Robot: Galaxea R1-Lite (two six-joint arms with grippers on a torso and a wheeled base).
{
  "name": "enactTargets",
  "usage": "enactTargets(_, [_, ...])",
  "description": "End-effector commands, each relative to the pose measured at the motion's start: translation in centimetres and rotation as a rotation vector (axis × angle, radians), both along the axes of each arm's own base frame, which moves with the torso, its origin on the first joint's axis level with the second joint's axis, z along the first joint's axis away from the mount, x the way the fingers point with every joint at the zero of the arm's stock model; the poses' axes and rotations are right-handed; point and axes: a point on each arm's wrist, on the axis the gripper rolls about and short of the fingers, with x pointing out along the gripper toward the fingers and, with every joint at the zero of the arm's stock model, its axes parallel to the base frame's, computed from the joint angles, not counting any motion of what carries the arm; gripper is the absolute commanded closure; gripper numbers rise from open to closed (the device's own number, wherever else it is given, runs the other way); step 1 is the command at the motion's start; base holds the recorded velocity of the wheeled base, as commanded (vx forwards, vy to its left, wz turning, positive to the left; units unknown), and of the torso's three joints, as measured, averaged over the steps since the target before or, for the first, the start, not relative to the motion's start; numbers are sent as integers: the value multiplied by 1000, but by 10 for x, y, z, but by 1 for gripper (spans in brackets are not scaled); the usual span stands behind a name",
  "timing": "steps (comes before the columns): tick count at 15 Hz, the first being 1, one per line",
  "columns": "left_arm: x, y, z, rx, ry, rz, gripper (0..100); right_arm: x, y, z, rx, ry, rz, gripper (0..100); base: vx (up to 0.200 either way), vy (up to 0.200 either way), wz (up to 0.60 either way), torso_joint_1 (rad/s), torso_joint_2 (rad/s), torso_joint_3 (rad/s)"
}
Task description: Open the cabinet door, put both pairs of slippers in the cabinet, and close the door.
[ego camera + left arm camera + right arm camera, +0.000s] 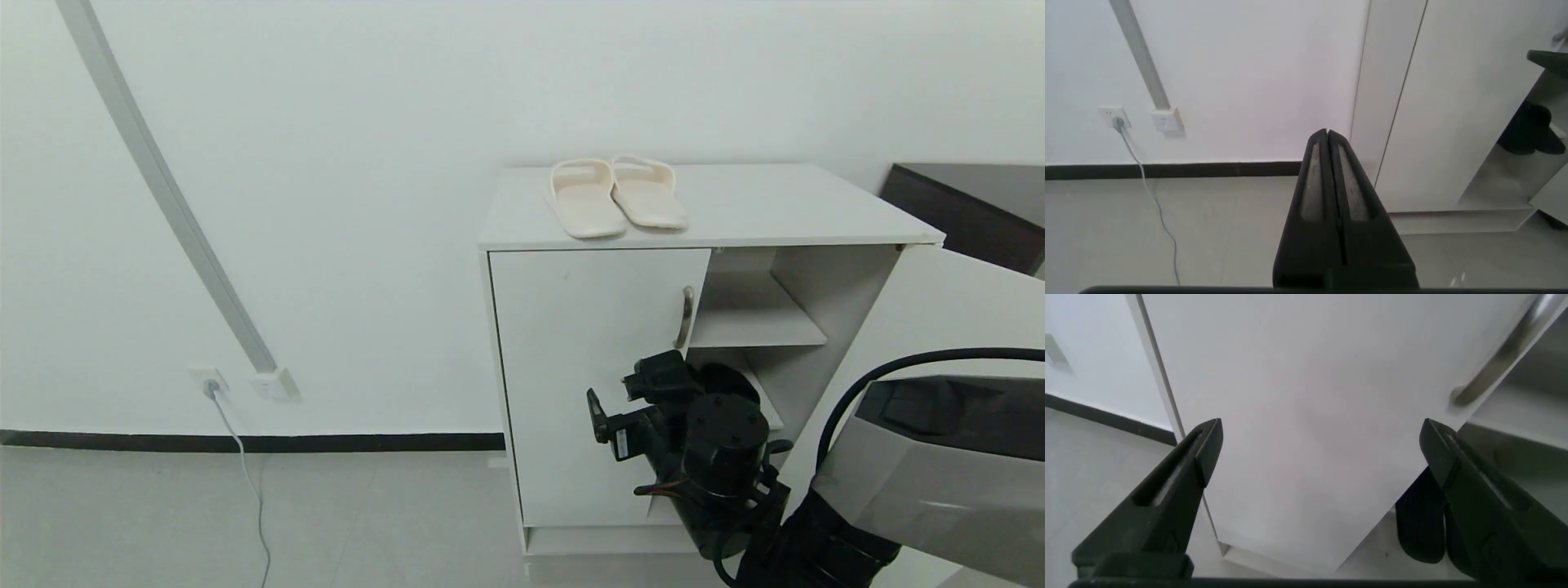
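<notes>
Nearest me, the right arm [727, 457] fills the lower right of the head view. Its black wrist hangs low in front of the cabinet [775, 204], before the closed door [588, 367] and below the handle [687, 317]. The open door [939, 327] swings out at the right edge. A pair of cream slippers [616, 196] lies side by side at upper centre on the cabinet top, well above the arm's end and apart from it. They look light, soft and bendy, likely foam with a matte skin that should not slip. I'd pinch the strap band or the two inner edges together, and gently, since the soles would fold.

From the left wrist, the left gripper [1327, 188] has its fingers pressed flat together with nothing between them, aimed nearly level at the foot of the wall just left of the cabinet. A pair of dark slippers [1531, 131] sits inside the cabinet on the lower shelf [1503, 184], well off to one side of that gripper.

From the right wrist, the right gripper [1323, 490] is spread wide and empty. It faces the closed door, near it but not touching. The handle lies beyond one finger, and the dark slippers show just past the door's edge, close behind it.
</notes>
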Motion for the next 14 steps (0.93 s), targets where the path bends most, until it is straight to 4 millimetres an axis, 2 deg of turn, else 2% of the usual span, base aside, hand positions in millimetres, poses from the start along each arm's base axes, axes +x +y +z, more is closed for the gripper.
enactTargets(1, [0,0,0,0,2,0,100,0,0,-1,-4,2,1,0,0,0,0,173,-491,-305])
enactTargets(14, [0,0,0,0,2,0,100,0,0,0,-1,0,1,0,0,0,0,224,-549,-322])
